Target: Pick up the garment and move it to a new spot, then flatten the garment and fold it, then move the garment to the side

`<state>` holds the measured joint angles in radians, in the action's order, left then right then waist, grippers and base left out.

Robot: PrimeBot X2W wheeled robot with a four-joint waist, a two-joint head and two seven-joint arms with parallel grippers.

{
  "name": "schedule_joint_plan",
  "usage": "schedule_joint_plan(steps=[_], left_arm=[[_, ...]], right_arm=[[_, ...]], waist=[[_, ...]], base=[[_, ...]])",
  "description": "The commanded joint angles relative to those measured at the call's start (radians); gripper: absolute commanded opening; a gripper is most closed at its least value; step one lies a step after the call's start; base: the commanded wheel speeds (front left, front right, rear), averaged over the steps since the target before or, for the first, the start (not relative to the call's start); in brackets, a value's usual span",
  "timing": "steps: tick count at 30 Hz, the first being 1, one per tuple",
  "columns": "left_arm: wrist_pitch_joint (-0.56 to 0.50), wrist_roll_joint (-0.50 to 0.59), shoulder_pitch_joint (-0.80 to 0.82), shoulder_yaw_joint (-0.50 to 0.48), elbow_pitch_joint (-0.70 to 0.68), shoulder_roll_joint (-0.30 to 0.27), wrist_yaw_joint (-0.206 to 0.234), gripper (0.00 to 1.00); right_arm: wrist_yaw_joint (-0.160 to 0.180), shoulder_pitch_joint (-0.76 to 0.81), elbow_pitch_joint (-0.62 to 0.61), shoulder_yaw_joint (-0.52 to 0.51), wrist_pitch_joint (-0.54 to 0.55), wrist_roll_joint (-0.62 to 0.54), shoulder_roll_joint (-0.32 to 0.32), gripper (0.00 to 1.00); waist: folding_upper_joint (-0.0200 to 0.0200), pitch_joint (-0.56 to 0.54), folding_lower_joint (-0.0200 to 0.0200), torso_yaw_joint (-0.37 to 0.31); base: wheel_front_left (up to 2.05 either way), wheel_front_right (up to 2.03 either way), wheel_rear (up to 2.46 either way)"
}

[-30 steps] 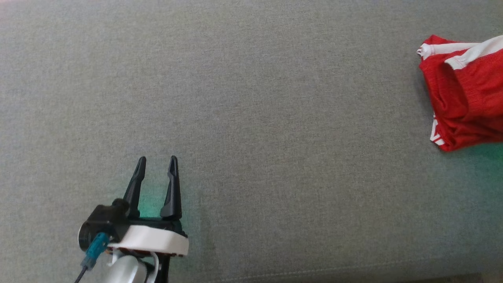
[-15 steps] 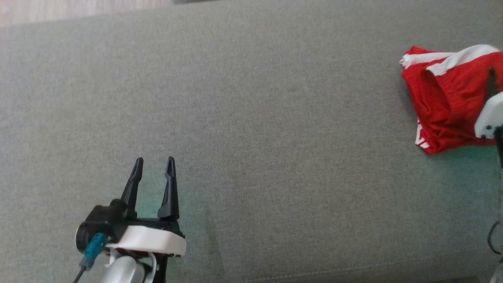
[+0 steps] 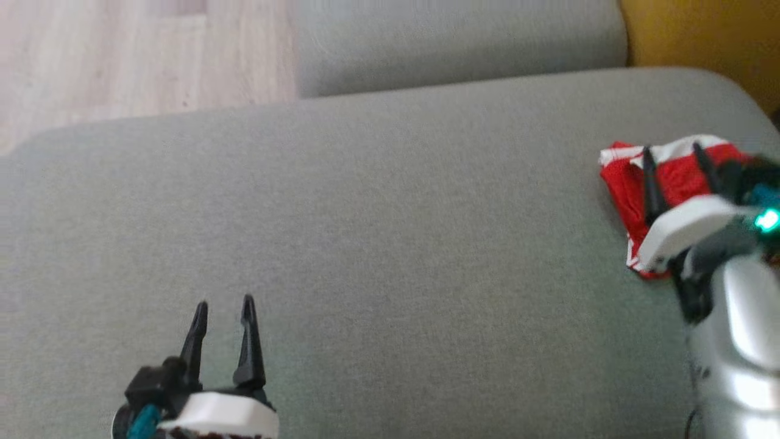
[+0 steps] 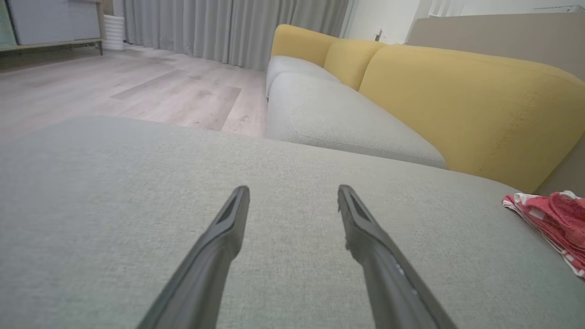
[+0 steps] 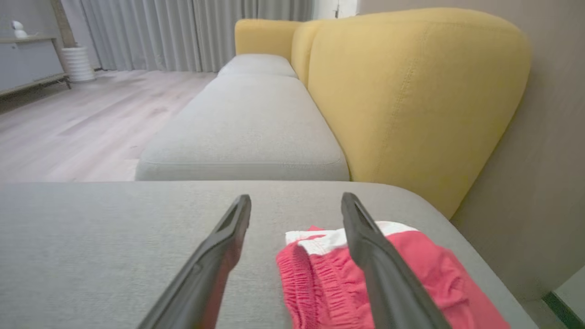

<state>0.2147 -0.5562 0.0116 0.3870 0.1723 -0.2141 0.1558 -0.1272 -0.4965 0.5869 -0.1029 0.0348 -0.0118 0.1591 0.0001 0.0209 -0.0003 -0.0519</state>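
Note:
The garment [image 3: 679,177] is a red bundle with white trim, lying at the right end of the grey cushion [image 3: 390,231]. It also shows at the right edge of the left wrist view as the garment [image 4: 555,219]. My right gripper [image 3: 673,155] hovers over it with fingers spread and nothing between them; in its own view the right gripper [image 5: 296,202] stands above the garment [image 5: 329,283]. My left gripper [image 3: 223,303] is open over bare cushion at the lower left, the same left gripper [image 4: 293,192] far from the cloth.
A second grey seat cushion [image 3: 451,42] lies beyond the one I work on. Yellow backrests [image 5: 411,96] run along the right side. Pale wood floor [image 3: 134,55] lies past the cushion's far left edge, with grey curtains [image 4: 228,27] at the back of the room.
The head camera has tilted up, bringing floor and the far cushion into view. My right gripper has opened and come into view above the garment. The left gripper stays open.

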Motion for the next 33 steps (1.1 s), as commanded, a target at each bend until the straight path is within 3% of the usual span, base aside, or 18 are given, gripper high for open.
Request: schedule_joint_plan(steps=[1, 9, 18, 33], left_arm=[[0.017, -0.008, 0.017, -0.045, -0.022, -0.010, 0.009, 1.00], [0.027, -0.006, -0.032, -0.052, -0.007, -0.018, 0.020, 1.00], [0.029, -0.008, -0.074, -0.043, -0.011, -0.017, 0.030, 1.00], [-0.002, -0.009, -0.088, -0.024, -0.004, -0.026, 0.046, 1.00]], right_arm=[[-0.003, 0.019, -0.081, 0.034, -0.014, 0.015, -0.022, 1.00], [-0.003, 0.279, -0.272, 0.079, -0.064, 0.060, -0.099, 1.00], [-0.003, 0.497, -0.377, 0.127, -0.166, 0.168, -0.108, 1.00], [-0.003, 0.563, -0.388, 0.174, -0.192, 0.192, -0.109, 1.00]], waist=[[-0.0001, -0.043, 0.0003, 0.031], [-0.0001, -0.074, 0.0003, 0.077], [-0.0001, -0.099, 0.0003, 0.112], [-0.0001, -0.112, 0.0003, 0.113]], base=[[0.00, 0.00, 0.00], [0.00, 0.00, 0.00], [0.00, 0.00, 0.00], [0.00, 0.00, 0.00]])
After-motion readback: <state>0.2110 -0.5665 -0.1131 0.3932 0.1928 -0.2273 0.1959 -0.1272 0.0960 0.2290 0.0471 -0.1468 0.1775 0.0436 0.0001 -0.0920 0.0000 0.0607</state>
